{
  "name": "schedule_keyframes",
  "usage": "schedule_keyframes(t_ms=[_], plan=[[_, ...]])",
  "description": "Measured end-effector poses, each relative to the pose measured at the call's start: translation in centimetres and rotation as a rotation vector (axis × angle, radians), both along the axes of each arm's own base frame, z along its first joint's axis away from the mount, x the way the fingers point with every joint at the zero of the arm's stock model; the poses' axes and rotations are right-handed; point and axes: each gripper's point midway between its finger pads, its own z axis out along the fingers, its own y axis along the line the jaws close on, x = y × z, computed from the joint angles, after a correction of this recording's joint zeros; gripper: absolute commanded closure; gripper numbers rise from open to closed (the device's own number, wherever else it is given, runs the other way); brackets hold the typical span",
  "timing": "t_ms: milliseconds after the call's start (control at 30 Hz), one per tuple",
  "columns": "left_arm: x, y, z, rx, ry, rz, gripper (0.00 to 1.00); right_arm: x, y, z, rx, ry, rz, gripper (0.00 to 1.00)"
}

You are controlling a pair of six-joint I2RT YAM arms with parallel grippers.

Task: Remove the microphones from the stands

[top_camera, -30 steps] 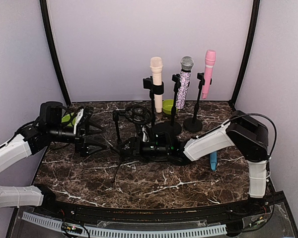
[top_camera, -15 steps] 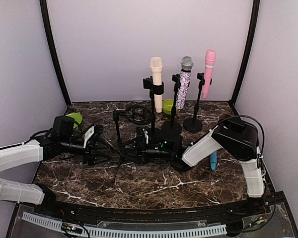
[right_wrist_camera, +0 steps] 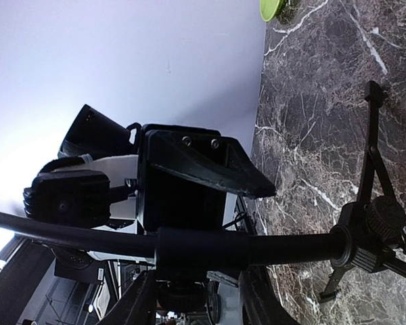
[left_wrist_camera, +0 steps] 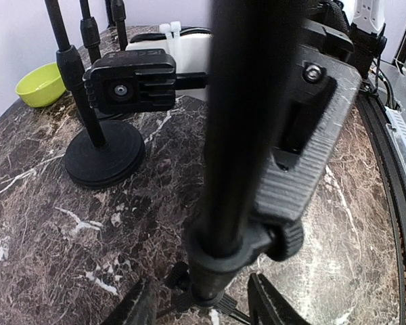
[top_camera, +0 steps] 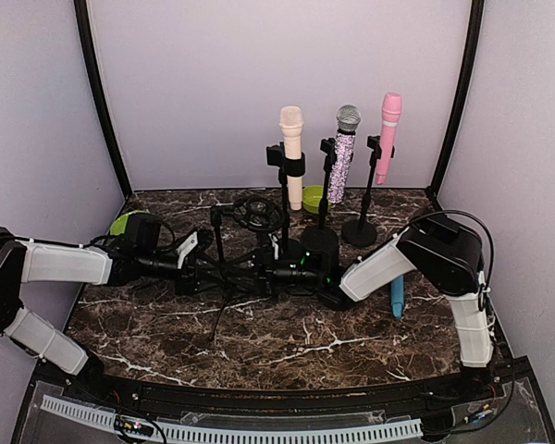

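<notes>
The left fingers (left_wrist_camera: pixel 139 308), at the bottom of the left wrist view, are part open. They sit one on each side of the black pole of the tripod stand (left_wrist_camera: pixel 233 135), with a thin gap to it. The right fingers (right_wrist_camera: pixel 139 301) are also apart, but I cannot tell if they hold anything. In the upper middle of the top view, the cream microphone (top_camera: pixel 291 134), glitter microphone (top_camera: pixel 342 157) and pink microphone (top_camera: pixel 388 134) sit in their stands at the back of the counter (top_camera: pixel 287 347).

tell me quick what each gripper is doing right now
left gripper: jaws around the stand pole, grip cannot be told
right gripper: around the stand pole too, grip cannot be told
</notes>
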Motion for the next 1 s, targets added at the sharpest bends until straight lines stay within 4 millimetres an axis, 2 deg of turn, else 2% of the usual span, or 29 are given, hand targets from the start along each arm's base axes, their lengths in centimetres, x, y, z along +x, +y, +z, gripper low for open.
schedule_keyframes(t_ms=[133,167,300,367,500,667,767,900,1000], plan=[[0.9,-0.6,0.1,-0.004,0.008,-0.009,0.59,0.1,0.1,0.2,0.001,0.006,0.000,0.63],[1.0,-0.6,0.1,-0.005,0.012,-0.010,0.64,0.1,0.1,0.2,0.002,0.009,0.000,0.63],[1.1,-1.0,0.0,-0.016,0.024,-0.042,0.91,0.4,0.6,0.9,0.020,0.015,0.001,0.72],[0.9,-1.0,-0.2,-0.015,0.025,-0.060,0.98,0.5,0.7,1.1,0.022,0.018,0.003,0.73],[0.5,-1.1,-0.1,-0.022,0.015,-0.087,0.98,0.5,0.7,0.8,0.013,0.027,0.003,0.75],[0.1,-0.9,-0.2,-0.006,0.014,-0.095,0.95,0.4,0.4,0.6,0.003,0.015,-0.006,0.91],[0.0,-0.6,0.3,0.003,0.002,-0.088,0.90,0.4,0.1,0.6,-0.009,0.005,-0.017,0.96],[-0.3,0.4,1.1,0.010,0.003,-0.056,0.86,0.7,0.0,0.6,-0.101,-0.040,-0.036,1.00],[-0.6,2.2,1.6,0.016,0.009,-0.008,0.85,1.2,-0.3,0.9,-0.188,-0.081,-0.067,1.00]])
